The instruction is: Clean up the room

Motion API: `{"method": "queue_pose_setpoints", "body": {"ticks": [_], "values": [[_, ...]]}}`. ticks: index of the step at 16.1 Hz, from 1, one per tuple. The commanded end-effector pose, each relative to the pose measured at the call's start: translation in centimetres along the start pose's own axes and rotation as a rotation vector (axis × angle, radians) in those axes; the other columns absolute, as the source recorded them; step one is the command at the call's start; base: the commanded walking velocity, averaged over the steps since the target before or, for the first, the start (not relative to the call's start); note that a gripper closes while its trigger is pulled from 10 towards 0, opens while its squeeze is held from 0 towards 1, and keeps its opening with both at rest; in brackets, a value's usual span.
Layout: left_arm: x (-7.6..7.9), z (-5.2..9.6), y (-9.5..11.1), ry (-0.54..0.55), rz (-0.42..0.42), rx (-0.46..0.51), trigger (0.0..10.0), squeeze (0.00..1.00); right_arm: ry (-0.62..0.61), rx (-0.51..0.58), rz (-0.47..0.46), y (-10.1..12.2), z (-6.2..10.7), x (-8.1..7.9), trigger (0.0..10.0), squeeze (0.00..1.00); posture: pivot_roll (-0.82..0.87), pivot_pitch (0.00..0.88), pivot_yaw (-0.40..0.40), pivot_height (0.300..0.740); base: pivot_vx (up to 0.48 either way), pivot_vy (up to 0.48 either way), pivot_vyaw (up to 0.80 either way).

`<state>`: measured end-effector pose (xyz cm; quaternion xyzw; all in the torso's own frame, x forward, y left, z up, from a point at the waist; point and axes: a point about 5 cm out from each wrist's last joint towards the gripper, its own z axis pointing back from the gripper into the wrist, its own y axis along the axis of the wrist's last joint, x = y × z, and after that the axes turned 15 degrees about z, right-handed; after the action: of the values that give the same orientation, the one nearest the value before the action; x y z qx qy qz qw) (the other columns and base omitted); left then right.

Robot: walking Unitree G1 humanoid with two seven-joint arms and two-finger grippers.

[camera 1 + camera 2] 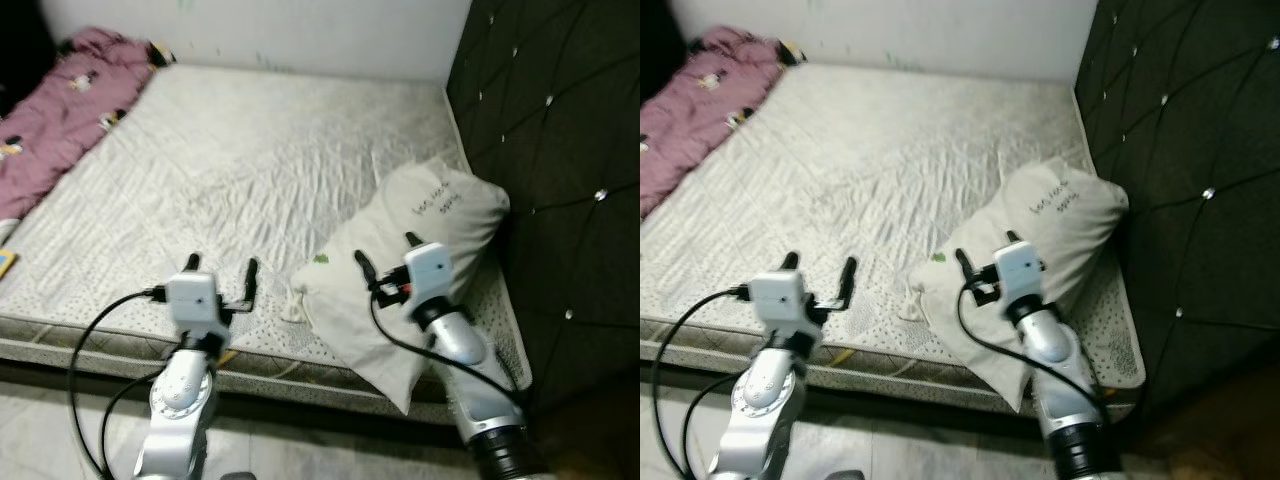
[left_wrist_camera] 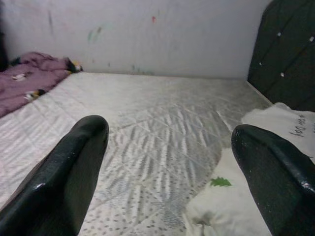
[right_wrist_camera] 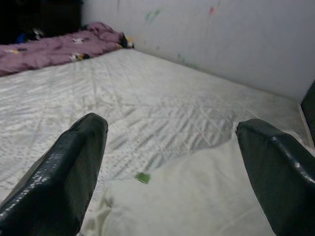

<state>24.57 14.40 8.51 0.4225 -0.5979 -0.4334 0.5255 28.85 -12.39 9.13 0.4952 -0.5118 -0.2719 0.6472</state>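
A cream pillow (image 1: 420, 250) with dark writing and a small green mark lies at the right front corner of the bed, against the dark headboard. My right gripper (image 1: 385, 250) hovers open just above the pillow's near part, nothing between its fingers. My left gripper (image 1: 222, 267) is open too, above the mattress (image 1: 240, 160) near the front edge, left of the pillow. A crumpled purple blanket (image 1: 60, 110) with small prints lies at the bed's far left. In the left wrist view the pillow (image 2: 256, 187) lies by one fingertip (image 2: 275, 172).
The tufted black headboard (image 1: 560, 150) rises along the right side. A white wall (image 1: 260, 30) closes the far end of the bed. Pale tiled floor (image 1: 60, 430) runs along the front edge. A small yellow and blue object (image 1: 5, 263) lies at the mattress's left edge.
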Motion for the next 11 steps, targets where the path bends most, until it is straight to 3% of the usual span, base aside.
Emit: {"method": "queue_pose_setpoints", "body": {"ticks": [1,7,11], "values": [[0.29,-0.19,0.26,-0.016,-0.006,0.013,10.0,0.00,-0.017,0.006,0.013,0.09,0.00,0.55,10.0,0.00,-0.03,0.000,0.007,0.740,0.480,0.000,0.00],[0.31,-0.15,0.16,-0.012,-0.010,0.008,10.0,0.00,-0.024,0.003,0.017,-0.07,0.08,0.64,10.0,0.00,-0.03,0.000,0.009,0.740,0.454,0.000,0.00],[0.15,-0.10,-0.28,0.046,-0.003,-0.012,10.0,0.00,-0.021,0.010,0.017,0.13,-0.22,0.17,10.0,0.00,-0.03,0.000,0.006,0.740,0.000,0.000,0.00]]}}
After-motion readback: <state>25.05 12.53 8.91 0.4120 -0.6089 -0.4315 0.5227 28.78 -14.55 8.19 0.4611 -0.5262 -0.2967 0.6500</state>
